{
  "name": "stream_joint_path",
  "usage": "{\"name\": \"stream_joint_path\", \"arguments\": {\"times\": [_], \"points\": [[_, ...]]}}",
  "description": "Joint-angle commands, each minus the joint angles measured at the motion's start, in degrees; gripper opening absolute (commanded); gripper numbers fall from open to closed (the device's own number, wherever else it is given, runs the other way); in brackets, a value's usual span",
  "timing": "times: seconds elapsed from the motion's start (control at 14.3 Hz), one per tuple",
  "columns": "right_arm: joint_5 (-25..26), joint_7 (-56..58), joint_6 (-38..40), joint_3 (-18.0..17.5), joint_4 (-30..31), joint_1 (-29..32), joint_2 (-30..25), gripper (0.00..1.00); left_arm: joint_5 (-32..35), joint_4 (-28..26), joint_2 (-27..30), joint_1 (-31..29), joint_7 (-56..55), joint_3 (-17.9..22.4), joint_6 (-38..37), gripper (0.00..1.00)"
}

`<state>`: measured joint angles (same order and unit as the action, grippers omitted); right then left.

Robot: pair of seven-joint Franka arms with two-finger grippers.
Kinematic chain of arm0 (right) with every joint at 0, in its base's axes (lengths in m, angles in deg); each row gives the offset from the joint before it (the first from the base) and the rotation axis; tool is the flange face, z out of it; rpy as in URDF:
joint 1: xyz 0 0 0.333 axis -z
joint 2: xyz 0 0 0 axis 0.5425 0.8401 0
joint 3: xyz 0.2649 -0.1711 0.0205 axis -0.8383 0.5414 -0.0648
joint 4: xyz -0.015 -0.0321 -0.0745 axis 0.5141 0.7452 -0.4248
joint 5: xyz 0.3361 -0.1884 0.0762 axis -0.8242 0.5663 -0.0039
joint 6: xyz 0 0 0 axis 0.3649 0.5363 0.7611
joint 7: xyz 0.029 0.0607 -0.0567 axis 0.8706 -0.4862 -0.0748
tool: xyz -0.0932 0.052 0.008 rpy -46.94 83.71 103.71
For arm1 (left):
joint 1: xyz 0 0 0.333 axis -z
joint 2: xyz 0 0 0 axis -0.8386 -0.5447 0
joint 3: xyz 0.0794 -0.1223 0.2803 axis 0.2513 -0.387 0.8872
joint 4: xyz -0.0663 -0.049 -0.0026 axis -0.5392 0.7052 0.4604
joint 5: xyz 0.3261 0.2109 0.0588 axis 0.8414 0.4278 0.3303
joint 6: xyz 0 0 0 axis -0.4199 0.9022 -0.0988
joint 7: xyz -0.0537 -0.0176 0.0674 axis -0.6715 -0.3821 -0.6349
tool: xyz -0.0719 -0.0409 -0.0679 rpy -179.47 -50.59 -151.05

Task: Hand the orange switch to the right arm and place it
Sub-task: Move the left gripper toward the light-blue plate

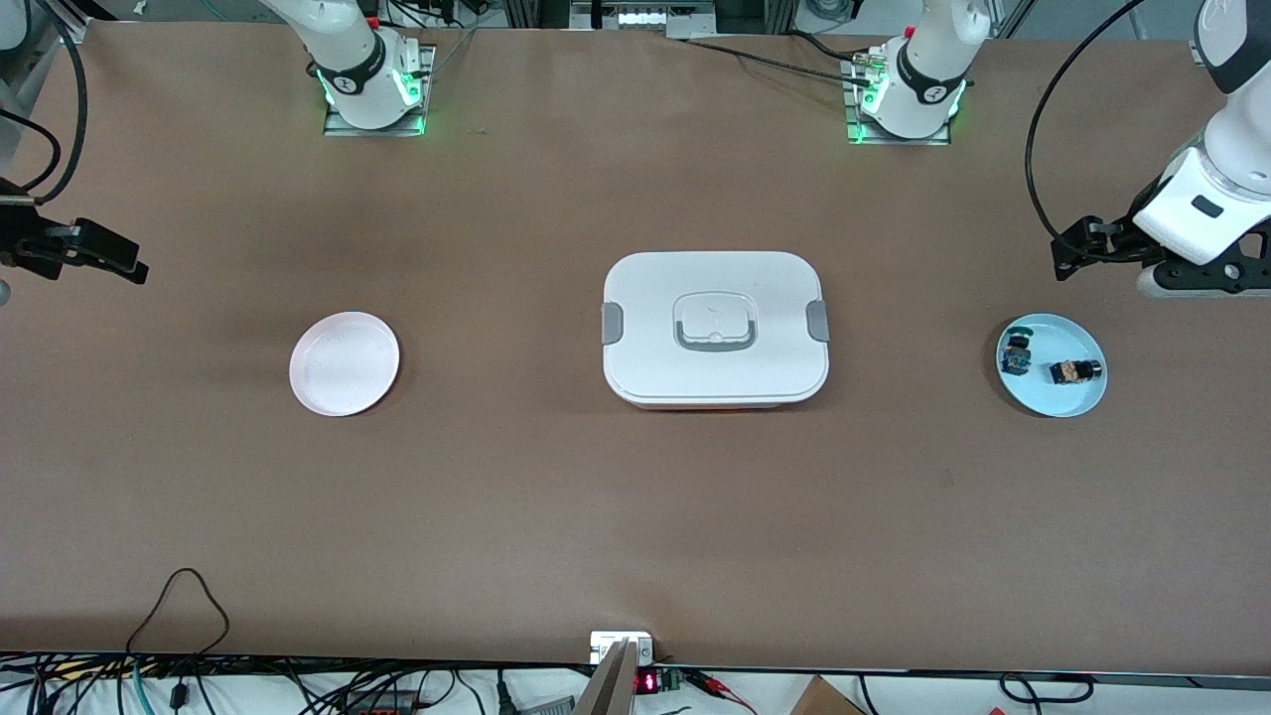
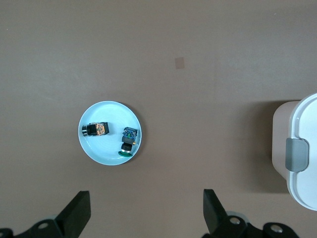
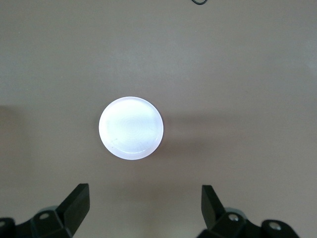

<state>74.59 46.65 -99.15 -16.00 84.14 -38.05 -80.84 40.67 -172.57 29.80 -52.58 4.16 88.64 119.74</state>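
Note:
The orange switch [image 1: 1075, 372] [image 2: 96, 129] lies on its side on a light blue plate [image 1: 1043, 395] [image 2: 106, 152] at the left arm's end of the table. A blue switch [image 1: 1016, 355] [image 2: 129, 139] lies beside it on the same plate. My left gripper [image 1: 1067, 256] [image 2: 146, 198] hangs high over bare table next to that plate, open, nothing between its fingers. My right gripper [image 1: 134, 266] [image 3: 144, 196] hangs open over the table at the right arm's end, apart from a white plate [image 1: 344, 362] [image 3: 131, 127] with nothing on it.
A white lidded box [image 1: 715, 328] [image 2: 302, 153] with grey side clips stands mid-table between the two plates. Cables run along the table edge nearest the front camera.

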Motion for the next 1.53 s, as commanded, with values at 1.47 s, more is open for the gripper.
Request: {"name": "stream_joint_path", "arguments": {"times": [1.47], "points": [[-0.68, 0.62, 1.22, -0.31, -0.72, 0.27, -0.44, 1.00, -3.37, 3.68, -4.07, 0.25, 1.17, 1.50, -4.46, 1.00]]}}
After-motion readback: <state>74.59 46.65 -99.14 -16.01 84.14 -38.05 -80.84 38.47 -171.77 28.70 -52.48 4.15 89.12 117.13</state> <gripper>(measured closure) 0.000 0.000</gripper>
